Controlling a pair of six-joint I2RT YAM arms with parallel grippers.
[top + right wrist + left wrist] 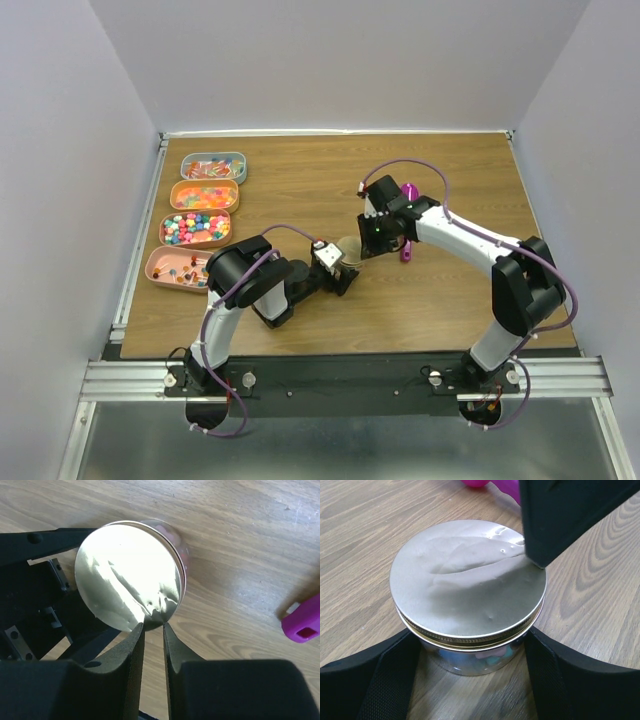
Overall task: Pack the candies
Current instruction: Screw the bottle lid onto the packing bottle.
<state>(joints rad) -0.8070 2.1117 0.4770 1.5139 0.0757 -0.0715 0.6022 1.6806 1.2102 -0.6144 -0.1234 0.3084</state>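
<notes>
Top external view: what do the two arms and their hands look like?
Both the left arm and right arm have white links, bulky black joints and a purple cable looping outside. The left hand and right hand are black with two fingers; the left's inner pads show a woven texture. No markings are legible.

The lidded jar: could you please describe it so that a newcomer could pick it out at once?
On the wooden table, look to the middle, between the two arms' fingers. The jar stands there, clear-walled with a silver lid, unlike the open candy trays and magenta scoop.
</notes>
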